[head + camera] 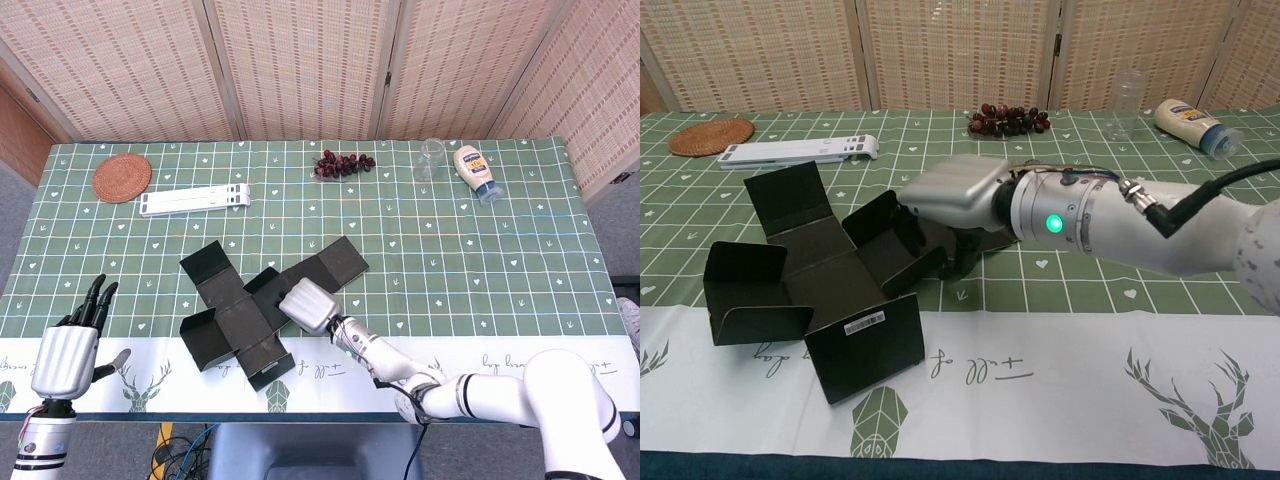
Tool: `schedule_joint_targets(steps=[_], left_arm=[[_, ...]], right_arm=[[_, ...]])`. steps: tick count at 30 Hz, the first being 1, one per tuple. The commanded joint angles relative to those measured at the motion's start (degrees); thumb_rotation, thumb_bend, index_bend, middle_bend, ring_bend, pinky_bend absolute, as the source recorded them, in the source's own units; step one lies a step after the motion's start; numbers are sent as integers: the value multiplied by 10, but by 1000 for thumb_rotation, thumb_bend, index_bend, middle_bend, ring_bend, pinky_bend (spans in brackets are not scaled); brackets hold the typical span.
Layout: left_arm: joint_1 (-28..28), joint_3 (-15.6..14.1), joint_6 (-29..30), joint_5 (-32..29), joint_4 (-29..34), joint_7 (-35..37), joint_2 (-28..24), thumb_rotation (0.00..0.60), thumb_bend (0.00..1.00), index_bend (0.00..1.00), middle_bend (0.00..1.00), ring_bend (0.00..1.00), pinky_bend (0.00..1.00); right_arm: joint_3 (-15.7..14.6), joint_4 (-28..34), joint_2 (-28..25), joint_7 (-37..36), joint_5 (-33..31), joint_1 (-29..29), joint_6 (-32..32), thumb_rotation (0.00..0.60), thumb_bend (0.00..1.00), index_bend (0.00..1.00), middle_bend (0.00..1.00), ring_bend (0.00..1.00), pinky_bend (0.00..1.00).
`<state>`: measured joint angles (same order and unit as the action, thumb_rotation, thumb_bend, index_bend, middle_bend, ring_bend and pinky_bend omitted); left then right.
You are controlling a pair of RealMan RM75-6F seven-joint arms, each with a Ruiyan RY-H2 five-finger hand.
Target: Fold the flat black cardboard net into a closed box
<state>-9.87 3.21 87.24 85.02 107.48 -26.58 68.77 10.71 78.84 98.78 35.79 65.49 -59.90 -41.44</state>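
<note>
The black cardboard net (235, 320) lies on the table left of centre, several of its flaps standing up. In the chest view the net (830, 275) shows one upright flap with a white label at the front. My right hand (305, 303) is over the net's middle panels, beside the long strip that runs to the upper right. From the chest, the right hand (955, 195) shows its silver back, with dark fingers (910, 228) reaching down onto a panel next to a raised flap; nothing is gripped. My left hand (68, 355) hovers at the front left corner, fingers stretched, empty, well apart from the net.
Along the back of the table are a woven coaster (122, 177), a flat white stand (195, 200), a bunch of dark grapes (343, 163), a clear glass jar (430, 160) and a lying mayonnaise bottle (475, 172). A folding screen stands behind.
</note>
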Motion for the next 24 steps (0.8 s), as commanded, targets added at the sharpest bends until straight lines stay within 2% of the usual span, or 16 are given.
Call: schedule_joint_targets(steps=[1,6,13,18,24], left_arm=[[1,0,-1,1,-1,5,-1,600,135,47,0,297,513],[4,0,0,1,-5,15,-3,600,135,45,0,297,513],[7,-1,0,7,-13,22,-2,600,135,40,0,296,513],[8,-1,-1,10,-18,29,-1,600,135,39,0,296,512],[7,-1,-8,9,-27,38,2,600,135,37,0,295,512]], right_arm=[[-6,-17,14,4,0,-6,-7,600,325,517,507,832,965],[-13,-25,20,2,-5,-3,-18,600,353,574,564,852,985],[-24,-14,12,11,-14,4,-30,600,413,596,583,866,999],[-32,32,-14,27,-32,20,-56,600,414,599,593,866,999],[-48,123,-58,73,-70,45,-100,600,416,608,602,866,999]])
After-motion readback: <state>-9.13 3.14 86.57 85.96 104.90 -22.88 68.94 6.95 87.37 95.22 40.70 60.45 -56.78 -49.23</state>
